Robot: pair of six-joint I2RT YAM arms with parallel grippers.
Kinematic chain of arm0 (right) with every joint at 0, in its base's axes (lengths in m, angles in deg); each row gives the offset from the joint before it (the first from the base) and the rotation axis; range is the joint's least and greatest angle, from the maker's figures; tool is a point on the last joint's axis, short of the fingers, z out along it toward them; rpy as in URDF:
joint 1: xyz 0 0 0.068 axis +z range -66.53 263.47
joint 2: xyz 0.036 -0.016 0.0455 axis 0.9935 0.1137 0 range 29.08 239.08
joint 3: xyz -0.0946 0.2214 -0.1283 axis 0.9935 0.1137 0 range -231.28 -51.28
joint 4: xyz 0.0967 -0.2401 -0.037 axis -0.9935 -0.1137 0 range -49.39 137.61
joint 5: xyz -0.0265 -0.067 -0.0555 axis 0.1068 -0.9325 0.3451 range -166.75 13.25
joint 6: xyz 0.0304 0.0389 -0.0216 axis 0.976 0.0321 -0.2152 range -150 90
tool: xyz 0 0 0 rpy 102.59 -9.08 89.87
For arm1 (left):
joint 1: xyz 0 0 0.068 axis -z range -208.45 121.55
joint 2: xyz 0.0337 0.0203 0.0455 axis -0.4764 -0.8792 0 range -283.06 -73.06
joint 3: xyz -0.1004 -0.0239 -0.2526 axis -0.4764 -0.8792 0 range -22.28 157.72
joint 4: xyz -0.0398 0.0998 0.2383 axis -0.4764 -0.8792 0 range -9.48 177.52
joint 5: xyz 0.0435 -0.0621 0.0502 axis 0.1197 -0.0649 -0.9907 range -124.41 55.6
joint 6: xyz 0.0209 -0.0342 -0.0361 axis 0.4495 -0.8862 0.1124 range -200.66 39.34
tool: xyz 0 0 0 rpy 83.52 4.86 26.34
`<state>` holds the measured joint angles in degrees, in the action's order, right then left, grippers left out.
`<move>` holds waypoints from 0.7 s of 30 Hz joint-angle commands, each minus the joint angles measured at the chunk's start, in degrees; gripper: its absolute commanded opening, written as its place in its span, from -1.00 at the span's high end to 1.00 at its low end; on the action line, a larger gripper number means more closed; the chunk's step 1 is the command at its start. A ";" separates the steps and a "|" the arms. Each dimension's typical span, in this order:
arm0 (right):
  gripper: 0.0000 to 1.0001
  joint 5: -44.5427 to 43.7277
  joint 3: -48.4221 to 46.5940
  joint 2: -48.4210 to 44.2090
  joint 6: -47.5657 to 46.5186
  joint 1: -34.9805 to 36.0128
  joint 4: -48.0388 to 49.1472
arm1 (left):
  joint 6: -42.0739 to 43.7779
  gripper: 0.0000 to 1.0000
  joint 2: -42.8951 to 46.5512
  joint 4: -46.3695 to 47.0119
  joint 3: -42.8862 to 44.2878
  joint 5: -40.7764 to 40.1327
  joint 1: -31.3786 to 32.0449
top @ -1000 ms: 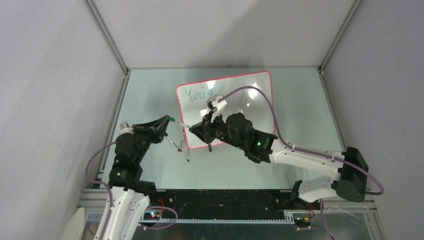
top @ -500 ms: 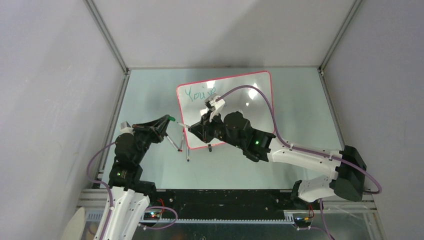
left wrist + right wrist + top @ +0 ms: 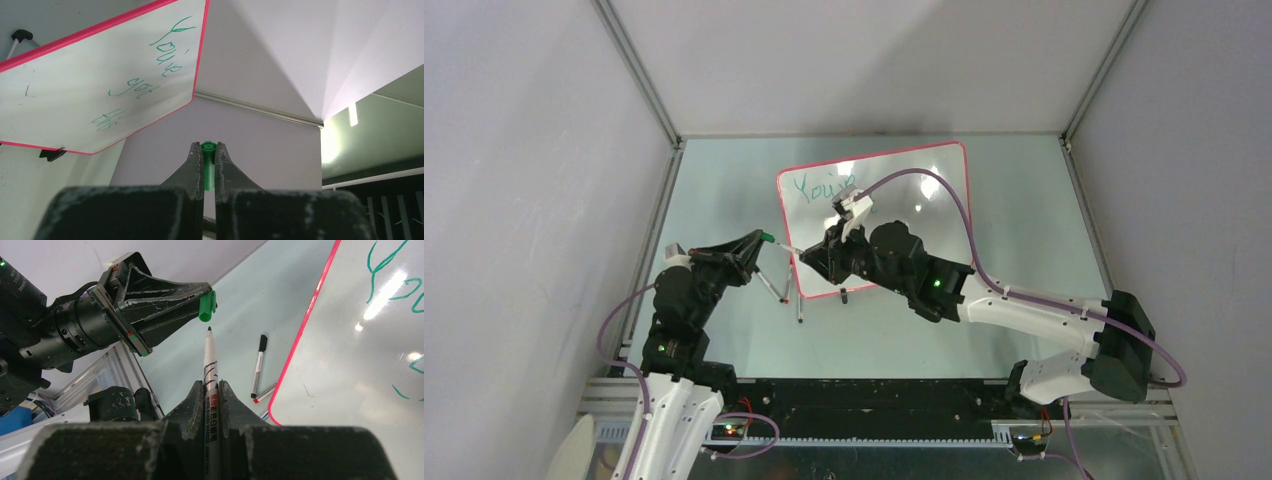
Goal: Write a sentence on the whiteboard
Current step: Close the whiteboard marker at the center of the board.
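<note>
**Marker and cap face off beside the board**

The whiteboard (image 3: 924, 200) sits mid-table, with the sentence (image 3: 142, 75) in green running from its far left corner towards its right side. Off its near left corner, the right gripper (image 3: 211, 385) clamps a marker (image 3: 210, 357). Its bare tip points at the green cap (image 3: 209, 172) pinched in the left gripper (image 3: 208, 149), just apart.

The table (image 3: 1014, 230) has a pale, green-tinted top with a soft sheen. Plain grey-white panels close it in on three sides: a far wall (image 3: 864, 60), a left wall (image 3: 514, 200) and a right wall (image 3: 1194, 180). A slim aluminium strut (image 3: 639, 75) climbs from each far corner. Along the near edge lies a black strip (image 3: 874, 395), with a toothed metal rail (image 3: 874, 440) just nearer. The light is even, and the far wall looks paler than the side walls.
</note>
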<state>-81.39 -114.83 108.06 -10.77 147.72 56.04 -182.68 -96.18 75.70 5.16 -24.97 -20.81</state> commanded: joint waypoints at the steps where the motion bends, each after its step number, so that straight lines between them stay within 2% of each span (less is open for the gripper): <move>1: 1.00 0.32 -3.14 0.18 -1.24 -0.31 1.43 | -0.49 1.00 0.66 0.55 -0.46 1.00 0.29; 21: 1.00 0.85 -4.80 1.74 -1.29 -0.52 1.09 | -0.73 1.00 1.00 0.13 -0.85 1.38 0.30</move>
<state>-80.84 -116.67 109.24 -11.54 147.35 55.99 -182.68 -95.78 75.33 4.66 -24.91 -20.79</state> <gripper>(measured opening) 0.133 0.034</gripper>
